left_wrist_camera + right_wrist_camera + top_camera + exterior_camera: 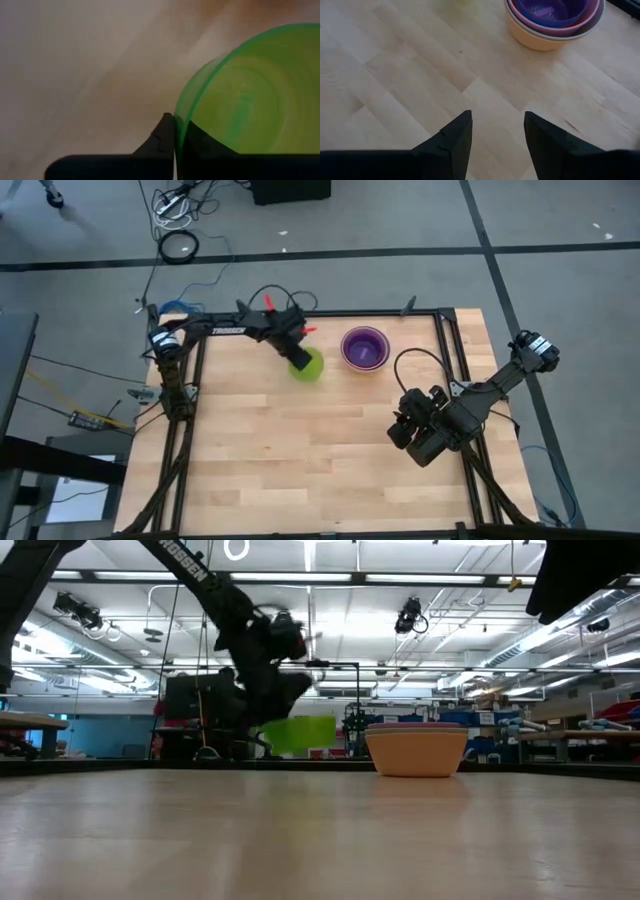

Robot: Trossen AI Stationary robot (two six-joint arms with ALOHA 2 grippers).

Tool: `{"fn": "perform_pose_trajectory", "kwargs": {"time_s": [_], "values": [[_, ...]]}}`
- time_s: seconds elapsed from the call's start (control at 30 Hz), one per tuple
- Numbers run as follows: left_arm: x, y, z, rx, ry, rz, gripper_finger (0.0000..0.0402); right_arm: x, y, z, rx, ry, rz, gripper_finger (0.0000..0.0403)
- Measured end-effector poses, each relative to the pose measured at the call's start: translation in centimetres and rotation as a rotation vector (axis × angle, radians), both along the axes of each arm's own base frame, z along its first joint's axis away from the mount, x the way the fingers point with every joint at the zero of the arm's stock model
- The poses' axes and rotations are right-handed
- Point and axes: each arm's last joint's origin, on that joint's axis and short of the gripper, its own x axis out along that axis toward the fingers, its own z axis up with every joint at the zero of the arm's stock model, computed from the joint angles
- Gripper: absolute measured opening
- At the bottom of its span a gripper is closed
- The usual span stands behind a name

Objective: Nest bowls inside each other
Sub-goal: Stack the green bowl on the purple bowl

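Note:
A lime green bowl [309, 366] sits near the table's far edge, left of centre, with my left gripper [298, 357] shut on its rim. In the low view the green bowl [300, 735] shows blurred below the dark left gripper [272, 690]. To its right stands a stack of bowls [365, 348]: an orange one [535, 42] outside, a pink one [580, 22] in it, and a purple one [550, 10] innermost. My right gripper [495, 135] hangs open over bare wood at the table's right side [415, 442], nothing between its fingers. My left gripper pinches the green bowl's rim [176, 122], one finger [161, 137] outside the wall and the other [202, 145] inside, seen through the translucent plastic. It comes slanting down from the table's left. In the low view the bowl's underside shows above the table's surface.
Black frame rails [440, 340] run along the table's edges. Bare wood [300, 460] fills the middle and near part of the table. Cables and a coil lie on the floor beyond the far edge.

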Motion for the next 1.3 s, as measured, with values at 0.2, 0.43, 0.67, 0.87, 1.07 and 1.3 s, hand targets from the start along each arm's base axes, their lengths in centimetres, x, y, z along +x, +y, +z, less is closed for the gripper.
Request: {"fn": "perform_pose_trajectory", "kwargs": {"time_s": [0.2,0.43,0.67,0.87,1.07,1.3], "values": [[3.4,0.0,5.4,0.082,-0.212,-0.064,0.0004,-0.1,0.0,0.0,-0.005,0.006,0.000,0.0166],[5.7,0.9,10.8,0.179,-0.408,-0.048,0.0004,-0.1,-0.1,0.0,-0.007,0.009,0.001,0.0166],[8.2,1.5,10.2,0.179,-0.526,-0.020,0.0004,-0.2,-0.2,0.0,-0.018,0.023,0.000,0.0166],[10.1,1.8,7.4,0.170,-0.477,0.000,0.0004,-0.3,-0.2,0.0,-0.027,0.034,-0.001,0.0166],[11.3,2.1,6.1,0.193,-0.468,0.022,0.0005,-0.3,-0.3,0.0,-0.029,0.037,-0.001,0.0166],[11.9,2.1,4.4,0.190,-0.418,0.028,0.0005,-0.3,-0.3,0.0,-0.029,0.036,-0.002,0.0166]]}}
